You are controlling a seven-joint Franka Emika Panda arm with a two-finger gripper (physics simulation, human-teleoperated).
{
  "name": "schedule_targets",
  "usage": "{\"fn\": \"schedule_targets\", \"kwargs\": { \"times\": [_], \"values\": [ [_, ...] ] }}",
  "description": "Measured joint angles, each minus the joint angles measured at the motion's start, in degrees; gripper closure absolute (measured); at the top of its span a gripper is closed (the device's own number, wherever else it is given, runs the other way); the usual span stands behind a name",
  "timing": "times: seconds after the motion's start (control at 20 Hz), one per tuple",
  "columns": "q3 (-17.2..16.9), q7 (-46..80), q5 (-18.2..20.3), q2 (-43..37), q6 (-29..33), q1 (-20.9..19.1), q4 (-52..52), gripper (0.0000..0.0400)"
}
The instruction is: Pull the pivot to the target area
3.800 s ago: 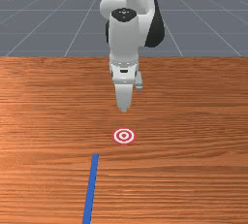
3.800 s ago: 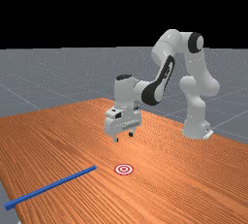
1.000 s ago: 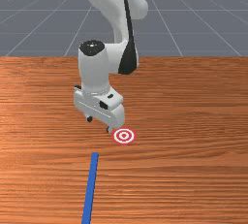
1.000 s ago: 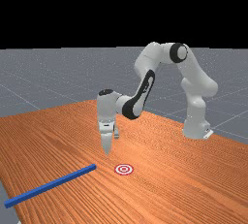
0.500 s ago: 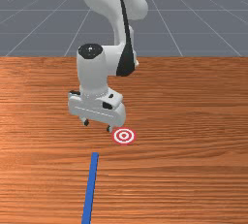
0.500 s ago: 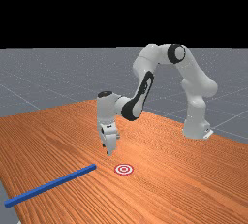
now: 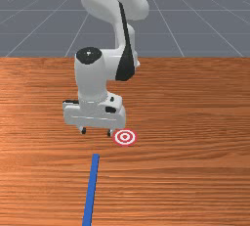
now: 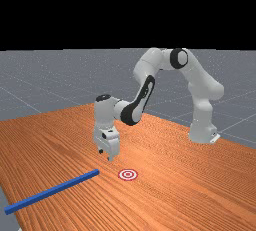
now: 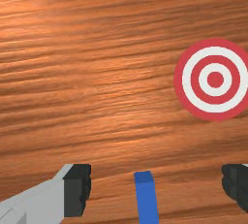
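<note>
In the front view my gripper (image 7: 96, 132) hangs above the table, behind the near end of a long blue bar (image 7: 91, 191), its two fingertips apart. The round red-and-white target (image 7: 125, 137) lies flat just beside the fingertip on the front view's right. The far view has the bar (image 8: 52, 191) lying on the wood, one end close to the target (image 8: 128, 174), with the gripper (image 8: 105, 156) just short of that end. From the wrist, the bar's end (image 9: 147, 199) appears between the open fingers of the gripper (image 9: 156, 189), touching neither; the target (image 9: 215, 79) is off to one side.
The orange-brown table (image 7: 195, 181) extends around the bar and target. In the far view the bar's other end reaches the table's edge at the far view's left, and the arm's base (image 8: 202, 131) stands at the right.
My hand has turned so both fingers line up across the front view, and it has moved slightly toward the front view's left and toward the bar. Bar and target have stayed put over the last second.
</note>
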Motion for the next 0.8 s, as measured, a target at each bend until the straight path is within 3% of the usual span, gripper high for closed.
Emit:
{"fn": "schedule_targets", "kwargs": {
  "times": [0.25,0.35,0.4,0.5,0.55,0.6,0.65,0.75,0.8],
  "values": [
    [3.00,-16.55,-3.12,4.82,-4.03,-1.20,8.04,0.0000],
    [1.80,-11.06,-2.05,6.53,-5.43,0.16,11.58,0.0000],
    [3.45,-20.61,-3.71,8.31,-6.95,-0.55,14.41,0.0000],
    [1.48,-10.79,-1.86,9.78,-8.15,1.24,17.72,0.0000],
    [4.02,-25.93,-4.40,11.98,-10.04,0.15,21.11,0.0000],
    [4.12,-27.64,-4.53,13.74,-11.52,0.61,24.42,0.0000],
    [2.94,-21.29,-3.40,14.68,-12.26,1.63,26.50,0.0000],
    [4.32,-30.53,-4.78,16.74,-13.98,1.39,29.93,0.0000],
    [2.41,-19.26,-3.02,16.67,-13.47,2.46,30.02,0.0000]
  ]
}}
